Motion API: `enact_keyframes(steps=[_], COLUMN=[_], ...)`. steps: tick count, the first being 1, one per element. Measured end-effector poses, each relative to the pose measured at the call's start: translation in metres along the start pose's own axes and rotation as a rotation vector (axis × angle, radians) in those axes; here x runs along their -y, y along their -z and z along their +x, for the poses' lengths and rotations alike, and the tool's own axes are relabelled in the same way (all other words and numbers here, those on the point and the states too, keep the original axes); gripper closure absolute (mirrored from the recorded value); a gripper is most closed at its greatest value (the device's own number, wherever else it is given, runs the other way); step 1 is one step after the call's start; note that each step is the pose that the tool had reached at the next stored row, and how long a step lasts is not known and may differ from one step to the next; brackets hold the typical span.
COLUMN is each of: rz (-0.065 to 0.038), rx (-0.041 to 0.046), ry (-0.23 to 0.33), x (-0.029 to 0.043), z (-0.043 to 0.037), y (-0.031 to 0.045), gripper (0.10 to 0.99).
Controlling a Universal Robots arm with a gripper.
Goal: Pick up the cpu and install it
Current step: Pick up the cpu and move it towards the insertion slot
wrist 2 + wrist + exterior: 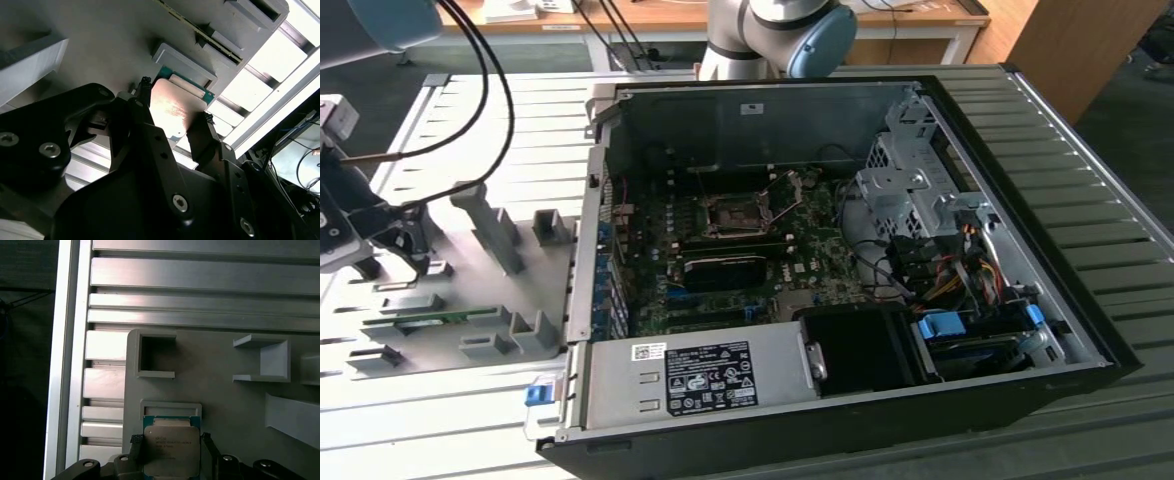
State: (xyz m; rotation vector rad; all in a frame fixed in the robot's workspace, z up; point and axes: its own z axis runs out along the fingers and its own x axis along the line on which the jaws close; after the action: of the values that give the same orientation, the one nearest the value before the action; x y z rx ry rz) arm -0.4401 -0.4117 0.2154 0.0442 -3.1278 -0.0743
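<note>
We see the cpu (171,450) as 1 small, flat, square chip, lying face up and level on the grey fixture plate (225,410). Its top is a silver-grey metal plate with rounded corners and some fine print (too small for us to read). A thin green board rim shows around that plate. 1 edge of the chip lies right against a raised grey lip (171,408) of the fixture, square to it. In the second wrist view the cpu (175,107) has a dull sheen on its metal top, and the green rim shows along the side nearest the lip.
</note>
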Motion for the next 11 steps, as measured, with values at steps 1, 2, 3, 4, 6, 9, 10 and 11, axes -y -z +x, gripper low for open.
enact_keyframes(steps=[1, 2, 3, 4, 6, 9, 10, 11], rz=[0.000, 0.000, 0.000, 0.000, 0.000, 0.000, 0.000, 0.000], rx=[0.0000, -0.0001, 0.0001, 0.0000, 0.0002, 0.0002, 0.0002, 0.0001], ry=[0.000, 0.000, 0.000, 0.000, 0.000, 0.000, 0.000, 0.000], x=[0.0000, 0.0000, 0.0000, -0.0001, -0.0001, -0.0001, -0.0002, -0.0002], z=[0.0000, 0.0000, 0.0000, 0.0000, 0.0000, 0.0000, 0.0000, 0.0000], y=[0.0003, 0.0007, 0.0010, 0.0013, 0.0019, 0.0026, 0.0036, 0.0044], gripper=[0.545, 0.545, 0.545, 0.545, 0.545, 0.545, 0.545, 0.545])
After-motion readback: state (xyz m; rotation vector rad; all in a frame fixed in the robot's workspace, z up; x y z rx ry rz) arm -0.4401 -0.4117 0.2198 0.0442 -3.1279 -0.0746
